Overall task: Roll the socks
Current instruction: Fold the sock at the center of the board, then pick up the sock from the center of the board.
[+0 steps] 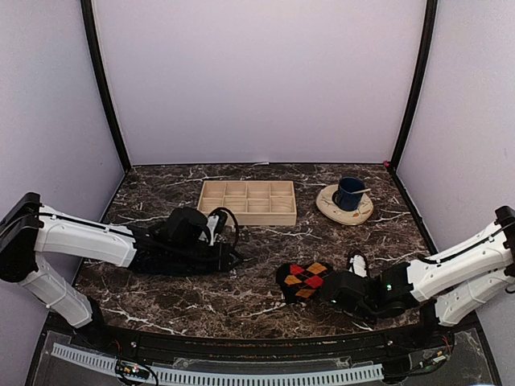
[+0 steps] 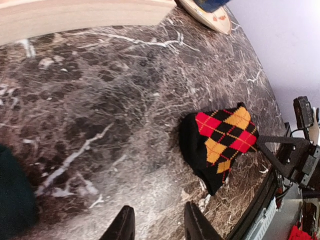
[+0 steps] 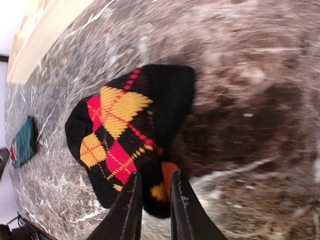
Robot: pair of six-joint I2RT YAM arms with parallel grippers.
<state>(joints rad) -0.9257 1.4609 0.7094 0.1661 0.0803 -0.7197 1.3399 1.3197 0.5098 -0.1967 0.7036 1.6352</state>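
Socks lie apart on the dark marble table [image 1: 241, 301]. The argyle sock [image 1: 304, 279] sits near the front edge on my right side, bunched into a short lump with its red and orange diamonds facing up. My right pincer [image 3: 152, 207] lies low by the table and is clamped on that sock's near edge; in the right wrist view, black and orange fabric is pinched between the two fingers [image 3: 131, 205].

The teal sock [image 3: 24, 141] lies well to the left of it. I see only a small flat patch with a bit of red at one end. In the left wrist view there is just a dark corner at the frame's edge, which I take to be the same sock.

My left pincer [image 2: 157, 227] is low over bare marble, its fingers apart with nothing between them, pointing toward the argyle sock.

Behind the socks a wooden compartment tray [image 1: 248, 201] stands on the table. To its right is a blue cup [image 1: 350, 193] on a saucer [image 1: 326, 205].
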